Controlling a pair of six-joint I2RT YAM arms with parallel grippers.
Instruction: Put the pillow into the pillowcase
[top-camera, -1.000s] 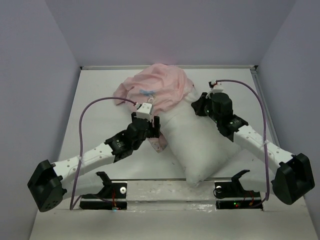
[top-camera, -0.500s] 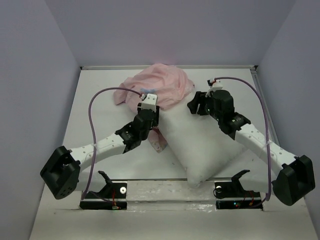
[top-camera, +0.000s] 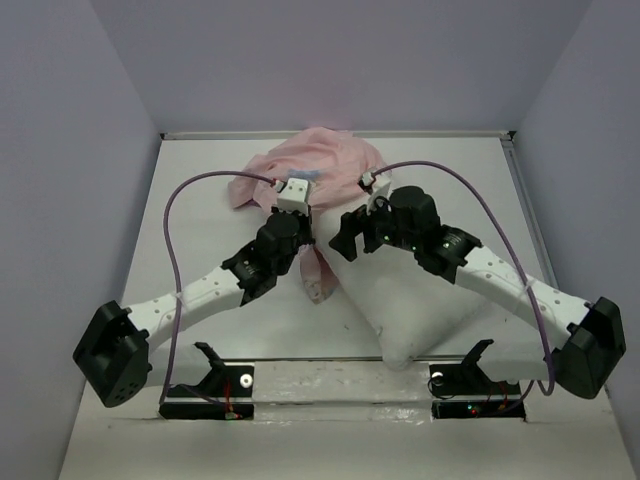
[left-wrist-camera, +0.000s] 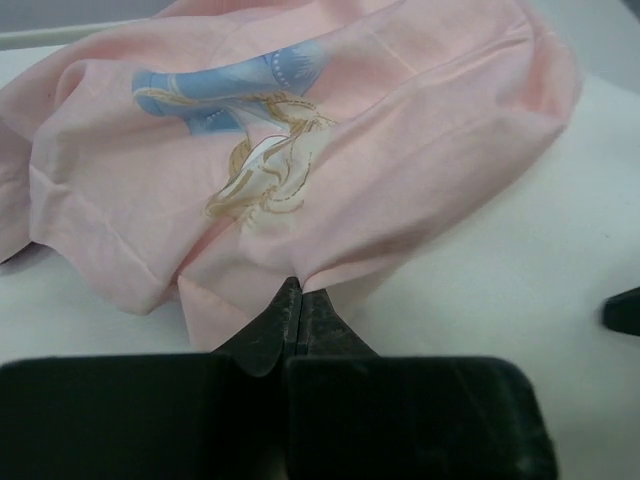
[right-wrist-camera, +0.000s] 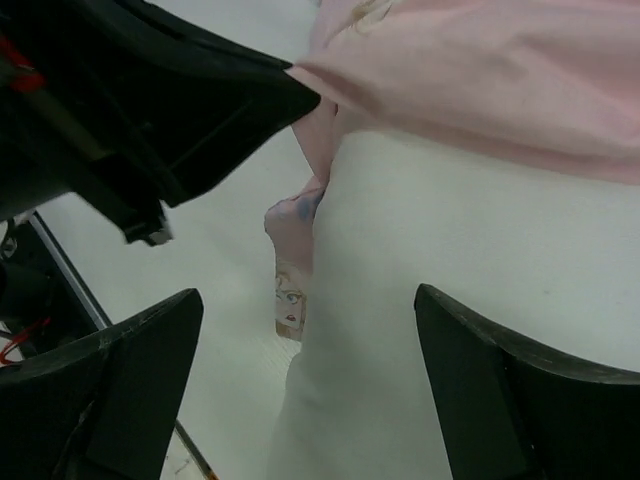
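The pale pink pillowcase lies bunched at the back of the table, covering the far end of the white pillow. My left gripper is shut, its tips pinching the pillowcase's near edge where the fabric gathers. My right gripper hangs open over the pillow's left side. In the right wrist view it straddles the pillow's edge with nothing held. A printed flap of the pillowcase sticks out from under the pillow.
The left arm's dark body is close in front of the right gripper. Two black holders sit on a rail at the table's near edge. Purple cables loop above both arms. Grey walls close the table in.
My left gripper reached up to the pillowcase's edge and shut on it. My right gripper opened and swung left across the pillow toward the left gripper.
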